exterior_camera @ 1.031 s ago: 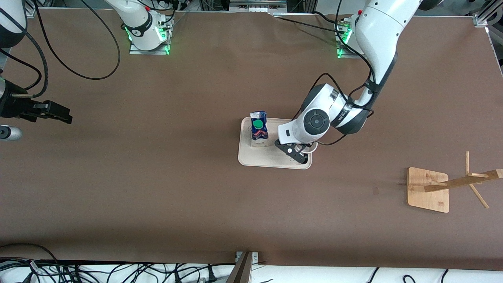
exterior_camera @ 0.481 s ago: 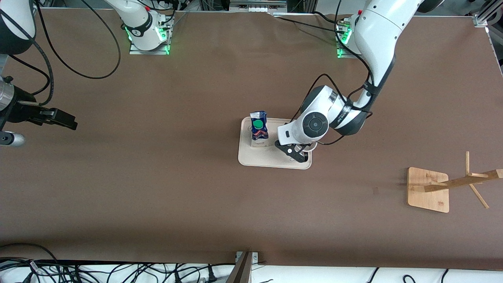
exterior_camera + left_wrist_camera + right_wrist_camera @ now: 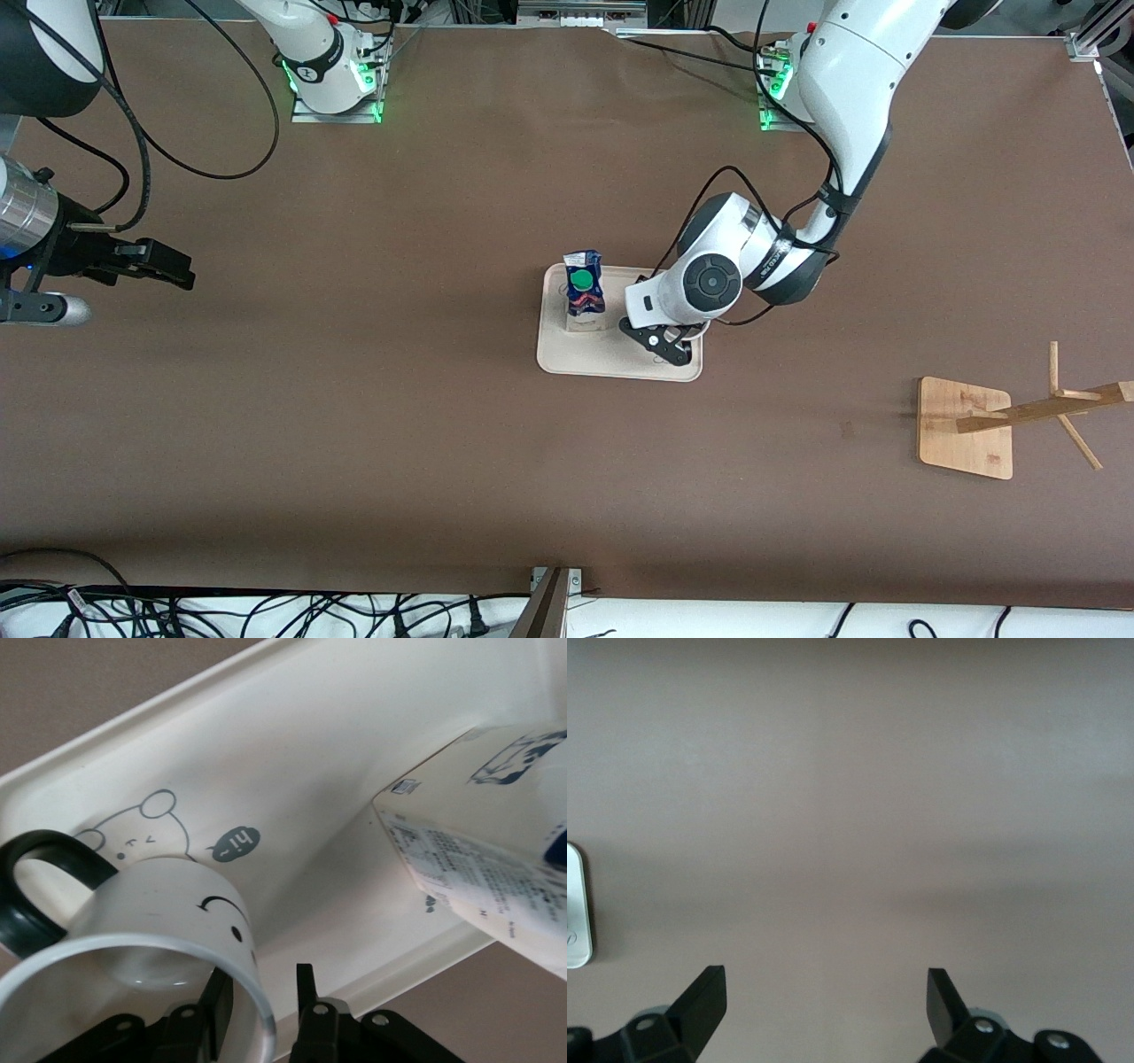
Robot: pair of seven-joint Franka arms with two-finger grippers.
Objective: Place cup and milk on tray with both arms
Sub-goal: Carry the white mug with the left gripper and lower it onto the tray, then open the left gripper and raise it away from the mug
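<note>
The tray (image 3: pixel 611 359) lies mid-table. The milk (image 3: pixel 584 285) stands upright on its end toward the right arm. In the left wrist view the cup (image 3: pixel 168 912) sits on the tray (image 3: pixel 310 771) over the bear drawing, beside the milk (image 3: pixel 478 850). My left gripper (image 3: pixel 671 353) straddles the cup's wall (image 3: pixel 260 988), one finger inside and the outer finger (image 3: pixel 304 988) standing apart from it. In the front view the left wrist hides the cup. My right gripper (image 3: pixel 173 266) is open and empty over bare table (image 3: pixel 824 992) at the right arm's end.
A tan wooden rack (image 3: pixel 966 427) with pegs stands toward the left arm's end of the table, nearer the front camera than the tray. Black cables trail near the right arm's base. A small pale object (image 3: pixel 576 904) shows at the edge of the right wrist view.
My right gripper has moved in from the table's end toward the middle. My left gripper has shifted only slightly at the cup on the tray.
</note>
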